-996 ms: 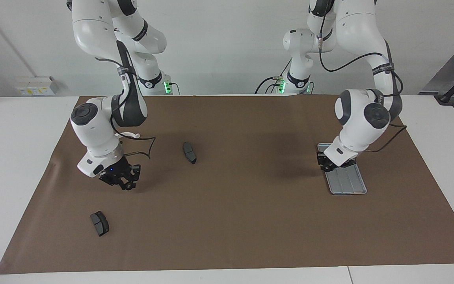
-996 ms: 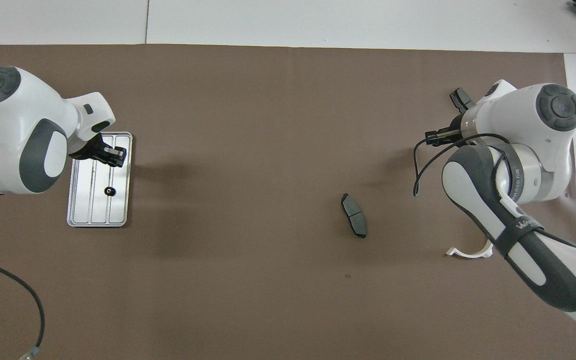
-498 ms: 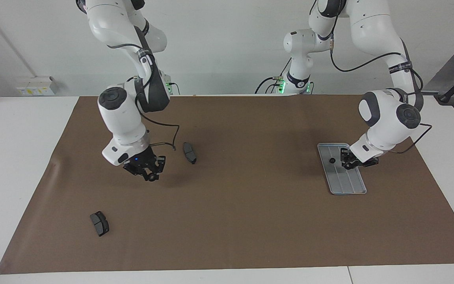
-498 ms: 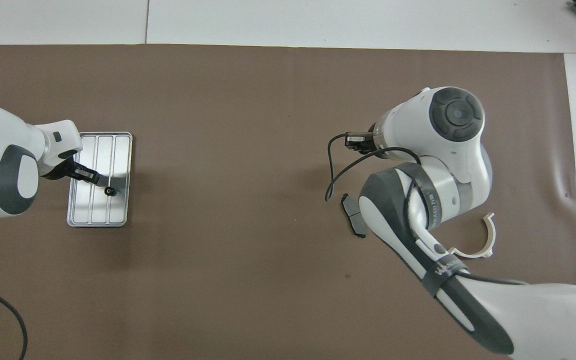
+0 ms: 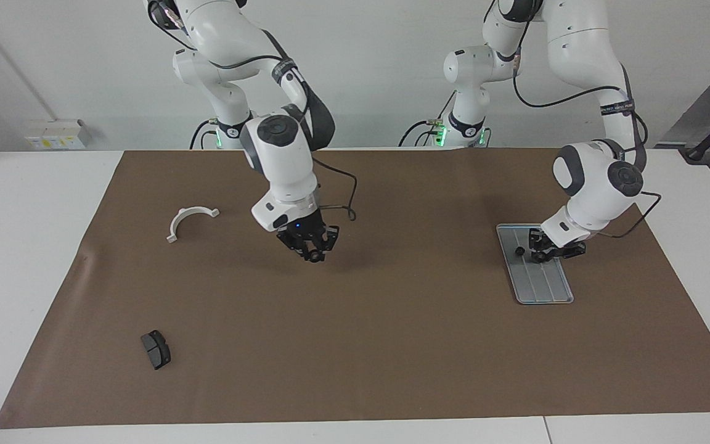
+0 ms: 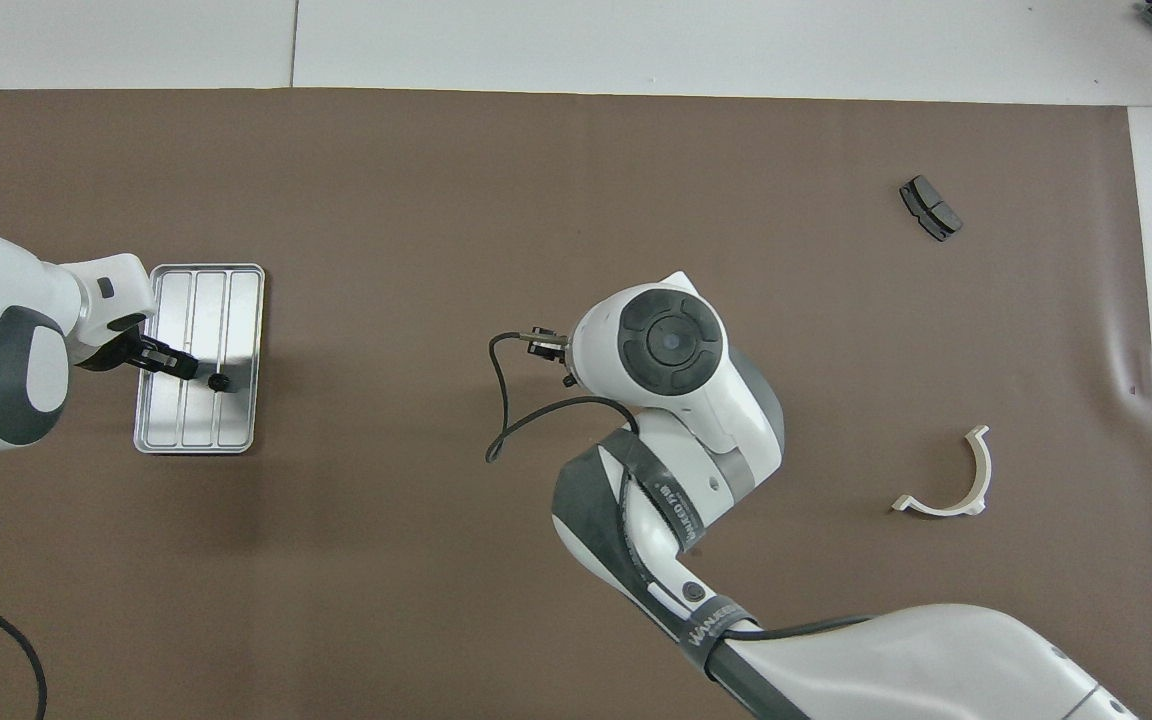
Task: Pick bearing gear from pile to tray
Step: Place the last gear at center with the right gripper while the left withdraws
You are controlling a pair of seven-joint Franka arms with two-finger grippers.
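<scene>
Trouble is risked if the small black ring [image 5: 519, 250] on the tray [image 5: 546, 290] is nudged off by the left gripper [image 5: 546, 253], jaw state untellable, beside it; the right gripper [image 5: 313, 246], also untellable, hangs mid-mat.

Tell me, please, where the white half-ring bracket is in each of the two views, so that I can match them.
Facing view: white half-ring bracket in the upper left part, on the brown mat.
Overhead view: the bracket at the right, below the middle.
Shared landmark: the black wedge pad lies farther from the robots than the bracket, at the same end of the table.
</scene>
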